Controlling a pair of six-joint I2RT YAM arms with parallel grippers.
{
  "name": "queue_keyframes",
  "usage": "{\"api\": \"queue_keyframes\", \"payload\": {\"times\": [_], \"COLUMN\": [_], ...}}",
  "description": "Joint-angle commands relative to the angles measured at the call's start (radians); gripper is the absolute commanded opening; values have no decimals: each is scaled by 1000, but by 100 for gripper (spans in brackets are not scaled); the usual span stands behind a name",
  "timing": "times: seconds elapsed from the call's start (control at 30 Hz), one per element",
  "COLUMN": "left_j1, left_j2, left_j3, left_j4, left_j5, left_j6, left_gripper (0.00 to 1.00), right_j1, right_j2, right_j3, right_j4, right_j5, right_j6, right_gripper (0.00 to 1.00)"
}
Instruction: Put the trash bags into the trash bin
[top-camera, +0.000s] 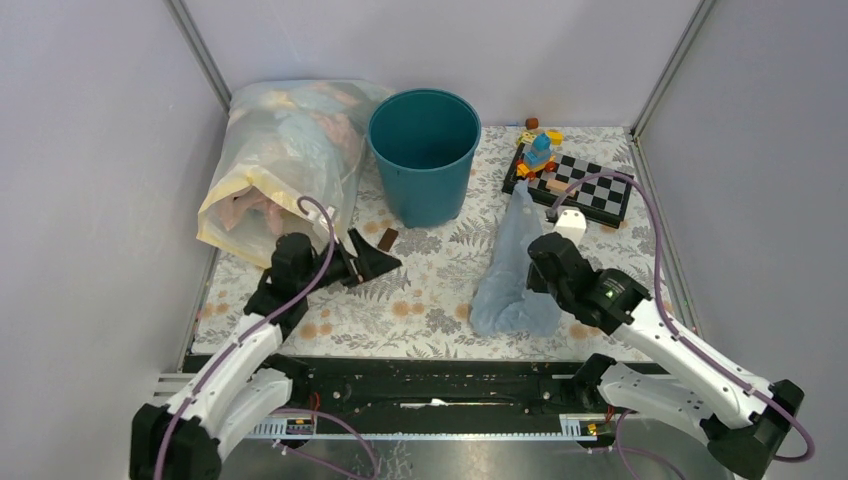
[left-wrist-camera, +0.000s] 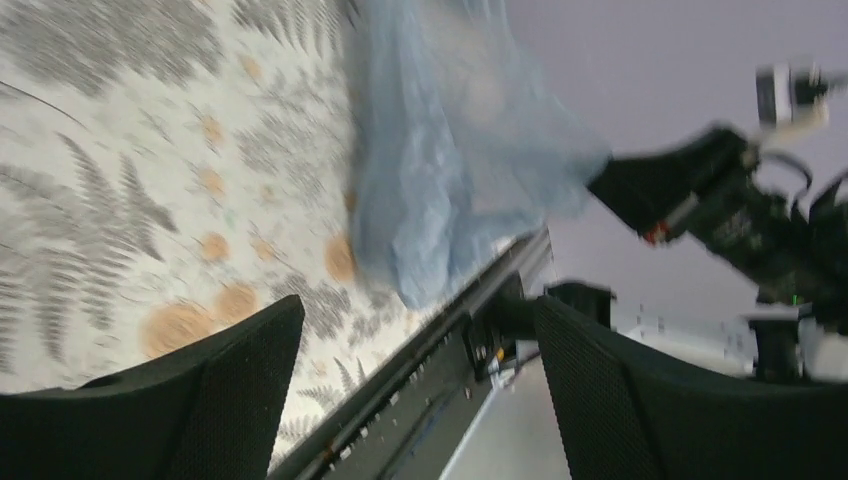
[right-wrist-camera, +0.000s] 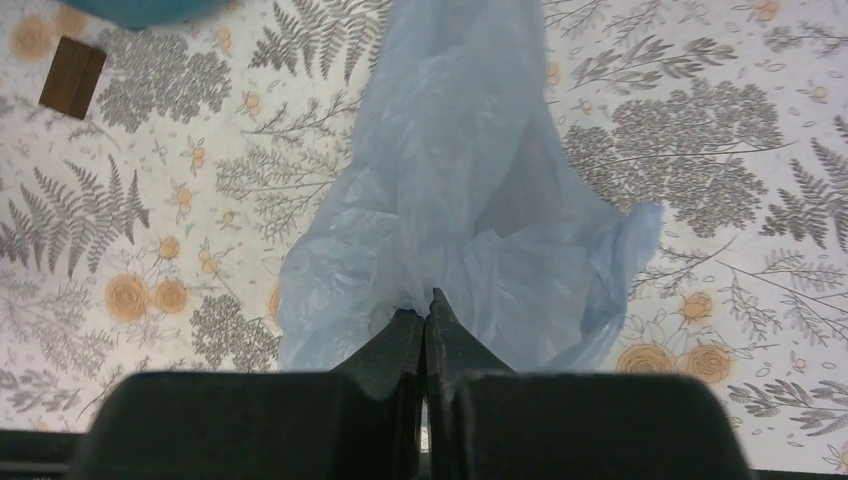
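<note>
One bag (right-wrist-camera: 450, 200) hangs pinched in the right gripper (right-wrist-camera: 428, 305), seemingly held up for the bin (top-camera: 424, 150); left gripper (top-camera: 372, 262) gapes empty.

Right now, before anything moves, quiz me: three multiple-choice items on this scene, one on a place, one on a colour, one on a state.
1. Relative to the round teal-blue plastic bin, the thin pale-blue plastic bag lies: A inside it; B beneath it; C outside it, on the floral table cover.
2. The flat checkered board has squares of: A black and white; B red and white; C green and yellow.
3. The right claw is: A open above the bag; B shut on the bag; C shut on nothing.

Key: 1 C, the bin's inside shows only teal and the bag sprawls beside it; 2 A, the top view shows those squares; 3 B, the right wrist view shows its fingers pinched together on a fold.
</note>
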Motion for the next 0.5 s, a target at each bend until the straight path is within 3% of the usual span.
{"api": "queue_keyframes", "payload": {"times": [0.0,0.27,0.47], "left_j1": [-185,-524,-754], "left_j2": [-89,-46,134], "left_j3": [-49,-110,-159], "left_j4": [43,98,362], "left_j5": [-139,-379,-562], "left_j6": [-32,-107,-174], "left_gripper": [88,86,83], "right_j1": [5,5,4], "right_j2": [5,7,3], "right_j3": [20,22,-7], "right_j4": [60,68,94], "right_j5": [-86,-105,-147], "right_j6": [-20,-21,-13], "right_gripper": [0,0,0]}}
